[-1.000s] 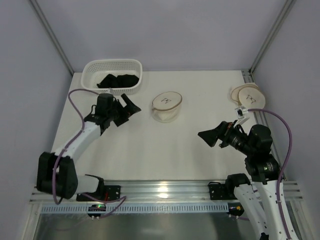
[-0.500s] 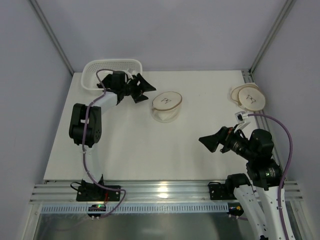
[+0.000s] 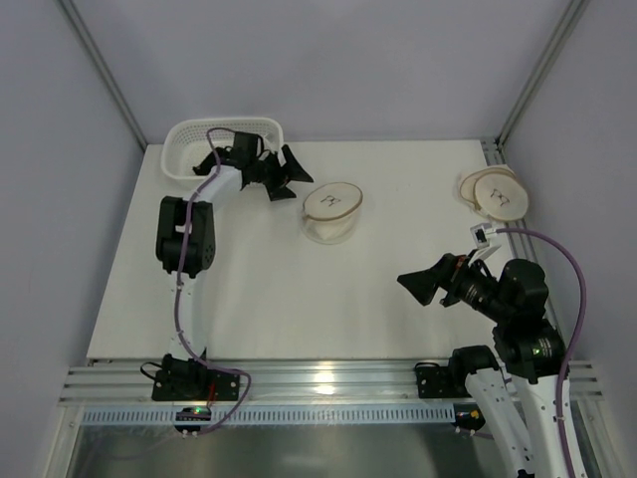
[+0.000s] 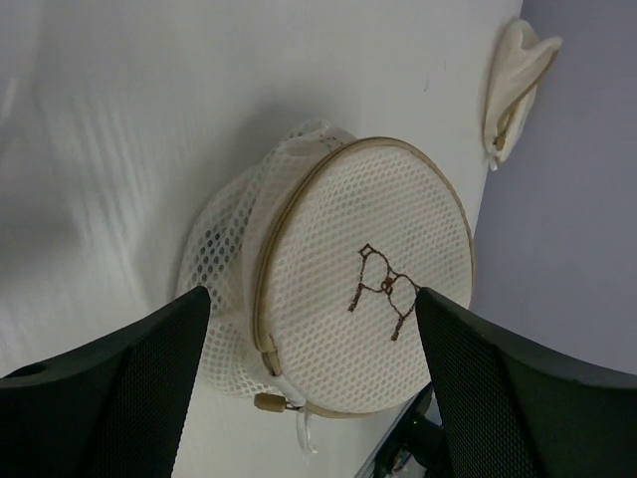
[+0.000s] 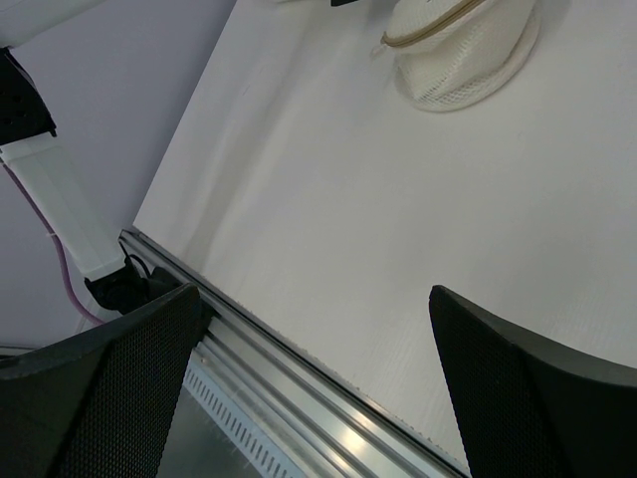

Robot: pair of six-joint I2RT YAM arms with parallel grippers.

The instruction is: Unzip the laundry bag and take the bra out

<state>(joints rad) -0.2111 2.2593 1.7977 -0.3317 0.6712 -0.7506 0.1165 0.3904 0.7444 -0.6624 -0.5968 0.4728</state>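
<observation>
The laundry bag [image 3: 332,211] is a round cream mesh pouch with a brown-trimmed rim, standing on the table at back centre. It fills the left wrist view [image 4: 368,279], with a brown mark on its top and its tan zip pull [image 4: 267,401] at the lower rim. The zip looks closed. My left gripper [image 3: 289,175] is open just left of the bag, jaws spread toward it [image 4: 311,299], not touching. My right gripper [image 3: 418,284] is open and empty, well to the bag's front right [image 5: 314,299]. The bag shows far off in the right wrist view [image 5: 463,50]. The bra is hidden.
A white lattice basket [image 3: 179,134] stands at the back left, behind my left arm. Two flat cream pouches [image 3: 493,191] lie at the right table edge and show in the left wrist view [image 4: 518,80]. A metal rail [image 3: 328,378] runs along the near edge.
My left arm has swung down, back and to the right, bringing its open gripper right beside the laundry bag. My right gripper has barely shifted.
</observation>
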